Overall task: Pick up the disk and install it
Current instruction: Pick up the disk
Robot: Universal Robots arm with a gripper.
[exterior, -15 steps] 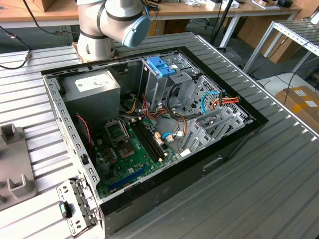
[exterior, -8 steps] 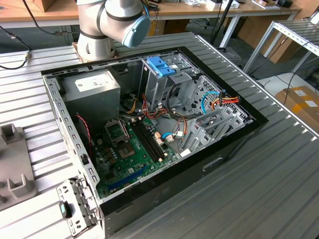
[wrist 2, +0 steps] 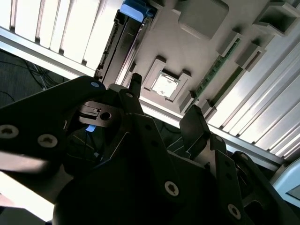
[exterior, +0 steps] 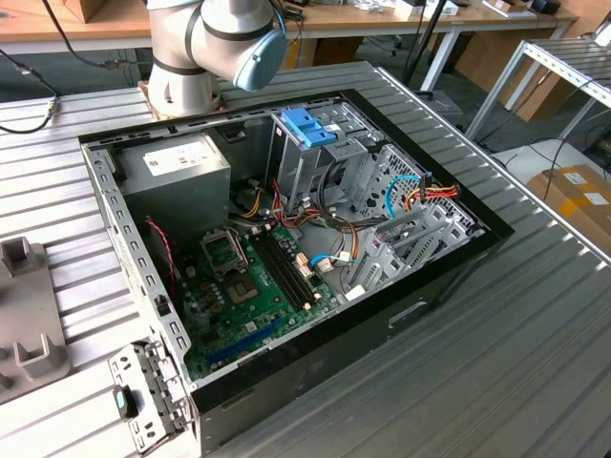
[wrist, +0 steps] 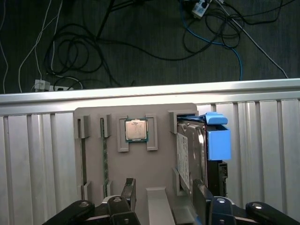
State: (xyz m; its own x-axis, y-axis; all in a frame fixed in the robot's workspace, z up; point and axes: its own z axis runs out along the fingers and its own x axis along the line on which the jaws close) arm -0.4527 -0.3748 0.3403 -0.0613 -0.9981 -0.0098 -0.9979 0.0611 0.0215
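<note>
The disk (wrist: 192, 150) stands on edge in a slot of a grey holder tray (wrist: 154, 161), which sits close to one edge of the ribbed tabletop (wrist: 37, 164). Its blue carrier juts past the tray. Standing upright probably leaves both flat faces free for a pinch from above. The same tray holds a processor chip (wrist: 136, 130) lying flat in a frame and a memory stick (wrist: 104, 154) on edge in a narrow slot. The claw (wrist: 164, 187) hangs over the tray near the disk, its fingers apart and holding nothing. Mid-tabletop, the open computer case (exterior: 449, 262) has a drive cage carrying a bare blue bracket (exterior: 307, 126).
</note>
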